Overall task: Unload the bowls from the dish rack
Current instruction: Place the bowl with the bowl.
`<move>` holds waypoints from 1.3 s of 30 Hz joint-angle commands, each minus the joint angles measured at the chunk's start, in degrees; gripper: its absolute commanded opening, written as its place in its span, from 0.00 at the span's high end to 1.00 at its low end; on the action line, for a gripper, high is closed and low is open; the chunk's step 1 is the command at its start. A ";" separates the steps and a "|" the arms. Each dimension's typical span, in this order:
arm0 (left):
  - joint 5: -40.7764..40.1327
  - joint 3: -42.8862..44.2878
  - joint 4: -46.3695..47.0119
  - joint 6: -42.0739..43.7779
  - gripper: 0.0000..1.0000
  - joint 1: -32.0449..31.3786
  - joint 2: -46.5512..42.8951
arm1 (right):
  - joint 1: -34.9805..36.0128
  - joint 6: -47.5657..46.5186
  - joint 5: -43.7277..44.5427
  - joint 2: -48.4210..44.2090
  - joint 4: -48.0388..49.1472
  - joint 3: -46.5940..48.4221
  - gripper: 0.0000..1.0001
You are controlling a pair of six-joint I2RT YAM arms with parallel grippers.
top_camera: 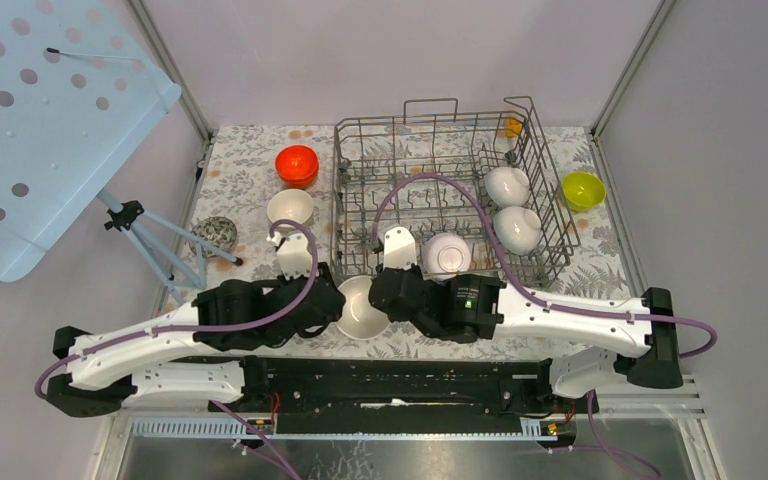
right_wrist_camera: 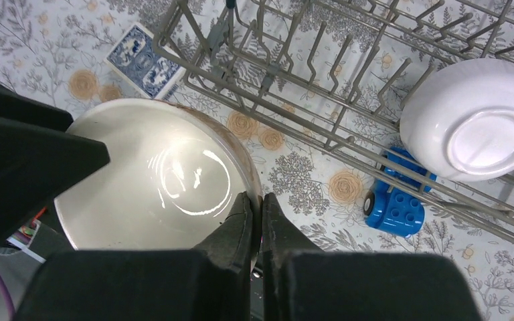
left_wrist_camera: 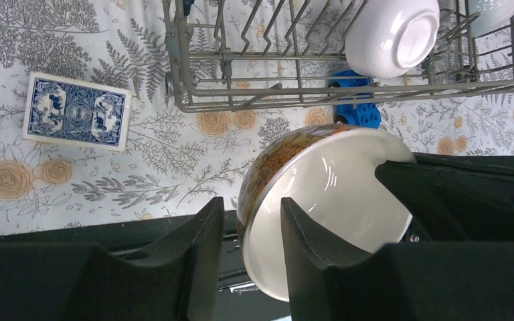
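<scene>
A beige bowl [top_camera: 363, 308] with a patterned outside is held tilted just in front of the dish rack [top_camera: 457, 122]. My right gripper [right_wrist_camera: 255, 198] is shut on its rim [right_wrist_camera: 147, 180]. My left gripper [left_wrist_camera: 252, 204] is open and straddles the opposite rim [left_wrist_camera: 328, 187], with a gap at the outer finger. Three white bowls [top_camera: 447, 254] [top_camera: 517, 228] [top_camera: 507, 184] lie in the rack. On the table are an orange-red bowl [top_camera: 297, 165] and a pale bowl [top_camera: 290, 207] left of the rack, and a yellow-green bowl [top_camera: 583, 190] to its right.
A blue toy car [right_wrist_camera: 395, 207] lies by the rack's front edge under a white bowl [right_wrist_camera: 472, 127]. A blue playing card [left_wrist_camera: 77, 112] lies on the flowered cloth. A speckled bowl [top_camera: 216, 234] and a tripod [top_camera: 150, 240] stand at the far left.
</scene>
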 commanded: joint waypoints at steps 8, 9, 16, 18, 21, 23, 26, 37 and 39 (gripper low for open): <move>-2.39 3.30 0.52 2.86 0.57 -0.02 -0.39 | 0.27 0.84 1.64 -0.21 0.57 2.71 1.00; -1.86 3.18 0.61 3.26 0.57 -0.01 0.01 | 0.25 0.86 1.66 -0.28 0.61 2.69 1.00; 1.02 2.18 1.47 5.59 0.53 -0.01 1.44 | 0.16 0.88 1.33 -1.06 1.18 3.03 1.00; 1.40 1.81 1.76 5.85 0.55 -0.01 1.34 | 0.16 0.87 1.09 -1.24 1.23 2.95 1.00; 2.00 1.34 2.17 6.30 0.65 -0.02 1.40 | 0.16 1.02 1.08 -1.51 1.38 2.80 1.00; 2.26 1.05 2.38 6.48 0.71 -0.01 1.59 | 0.16 1.01 1.21 -1.73 1.53 2.70 1.00; 2.55 0.09 2.79 6.55 0.74 -0.01 1.47 | 0.16 0.80 1.22 -2.07 1.84 2.60 1.00; 3.97 -1.08 3.66 7.23 0.91 -0.06 1.21 | 0.16 0.39 0.72 -2.45 2.66 2.50 1.00; 3.91 -1.10 3.66 7.27 1.00 -0.01 1.12 | 0.12 0.24 0.49 -2.49 2.73 2.42 1.00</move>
